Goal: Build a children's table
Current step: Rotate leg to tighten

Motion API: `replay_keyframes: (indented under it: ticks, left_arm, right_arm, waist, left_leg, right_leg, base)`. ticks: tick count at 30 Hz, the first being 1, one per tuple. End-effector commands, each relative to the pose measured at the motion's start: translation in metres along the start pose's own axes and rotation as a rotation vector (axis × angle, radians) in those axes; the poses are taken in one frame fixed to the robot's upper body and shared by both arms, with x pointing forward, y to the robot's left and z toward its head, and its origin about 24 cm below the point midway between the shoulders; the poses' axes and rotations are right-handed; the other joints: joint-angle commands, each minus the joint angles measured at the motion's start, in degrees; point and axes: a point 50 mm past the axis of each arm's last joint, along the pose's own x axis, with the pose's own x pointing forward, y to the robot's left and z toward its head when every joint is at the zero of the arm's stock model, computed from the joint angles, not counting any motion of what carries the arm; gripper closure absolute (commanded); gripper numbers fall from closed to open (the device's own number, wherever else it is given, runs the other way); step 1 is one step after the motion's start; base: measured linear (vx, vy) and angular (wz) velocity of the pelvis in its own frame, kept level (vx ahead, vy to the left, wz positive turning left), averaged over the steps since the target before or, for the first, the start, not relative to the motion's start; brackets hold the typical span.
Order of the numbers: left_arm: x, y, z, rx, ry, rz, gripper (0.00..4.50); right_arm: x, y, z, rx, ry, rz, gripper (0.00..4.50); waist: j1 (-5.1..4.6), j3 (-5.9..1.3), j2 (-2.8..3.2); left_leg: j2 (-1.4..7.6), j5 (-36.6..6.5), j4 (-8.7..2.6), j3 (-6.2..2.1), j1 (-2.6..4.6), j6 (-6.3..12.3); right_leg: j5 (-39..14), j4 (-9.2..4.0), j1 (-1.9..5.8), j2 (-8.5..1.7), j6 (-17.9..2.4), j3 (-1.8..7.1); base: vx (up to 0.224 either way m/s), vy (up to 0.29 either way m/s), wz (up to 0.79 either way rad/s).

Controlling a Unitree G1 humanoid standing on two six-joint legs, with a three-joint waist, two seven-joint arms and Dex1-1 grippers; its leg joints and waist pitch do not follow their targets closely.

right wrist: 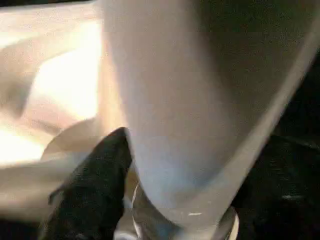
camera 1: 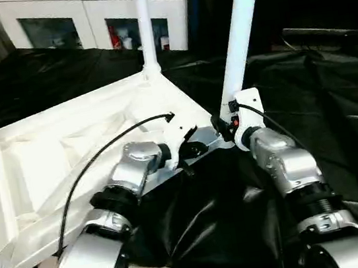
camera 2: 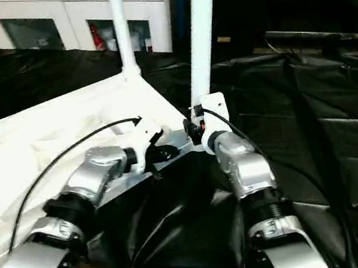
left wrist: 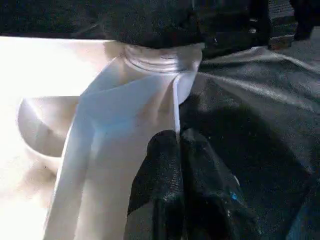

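Here the left gripper point(left wrist: 176, 150), jaws clenched, touches the tabletop point(camera 1: 49, 159) rim; right gripper's point(camera 1: 221, 128) jaws grasp a leg point(camera 1: 237, 46).

You can't see the tops of the 2 standing legs: the near leg point(camera 1: 239, 32) and far leg point(camera 1: 144, 25) both run off the upper edge. The tabletop point(camera 1: 69, 156) is cut at the left edge. The right gripper point(camera 1: 221, 128) hides the near leg's seat in its socket.
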Motion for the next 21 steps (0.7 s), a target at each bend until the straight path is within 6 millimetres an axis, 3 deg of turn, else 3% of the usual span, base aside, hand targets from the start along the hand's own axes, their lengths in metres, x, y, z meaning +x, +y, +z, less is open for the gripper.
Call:
replay_keyframes:
  ticks: [1,6,10,13,14,21]
  left_arm:
    - [0.004,-0.01,0.027,0.113,-0.094,-0.108,4.5]
    - [-0.008,-0.009,0.017,0.124,-0.071,-0.182,4.5]
    - [-0.018,-0.012,0.013,0.146,-0.072,-0.268,4.5]
    - [-0.027,-0.015,0.007,0.172,-0.052,-0.346,4.5]
    - [-0.028,-0.015,0.006,0.17,-0.045,-0.355,4.5]
    - [-0.037,-0.017,0.002,0.156,-0.031,-0.406,4.5]
  right_arm:
    - [0.002,0.026,-0.018,-0.023,0.093,0.196,1.19]
    - [-0.015,0.017,-0.021,-0.095,0.115,0.353,0.8]
    - [-0.032,0.007,-0.018,-0.133,0.12,0.465,0.49]
    - [-0.049,0.0,-0.017,-0.173,0.141,0.566,0.49]
    - [-0.051,-0.001,-0.017,-0.179,0.146,0.576,0.77]
    - [-0.062,-0.006,-0.02,-0.169,0.166,0.617,1.28]
  waist:
    - [0.37,-4.88,-0.32]
    - [0.86,-4.99,-0.15]
    - [1.39,-4.86,-0.07]
    - [1.85,-4.6,0.08]
    - [1.89,-4.6,0.03]
    - [2.24,-4.57,-0.1]
  left_leg:
    - [1.4,-15.84,-4.37,-0.35,0.32,1.98]
    - [1.58,-12.6,-4.11,-0.07,0.56,3.34]
    - [1.88,-13.76,-4.28,-0.1,0.74,3.27]
    - [2.14,-16.5,-4.47,-0.1,1.09,2.36]
    - [2.09,-16.71,-4.44,-0.06,1.11,2.25]
    - [2.08,-17.25,-4.57,-0.22,0.93,1.3]
  right_leg:
    - [-17.13,-3.7,3.32,-2.66,-11.38,1.97]
    - [-14.22,-3.24,3.41,-2.82,-13.44,2.17]
    - [-15.14,-3.28,3.34,-2.84,-13.69,2.22]
    - [-18.71,-3.7,3.0,-2.85,-12.86,2.27]
    - [-19.02,-3.7,2.94,-2.83,-12.8,2.28]
    - [-21.52,-3.83,2.86,-3.02,-11.85,2.29]
  base:
    - [0.0,0.0,0.0]
    - [0.0,0.0,0.0]
    - [0.0,0.0,0.0]
    - [0.0,0.0,0.0]
    - [0.0,0.0,0.0]
    - [0.0,0.0,0.0]
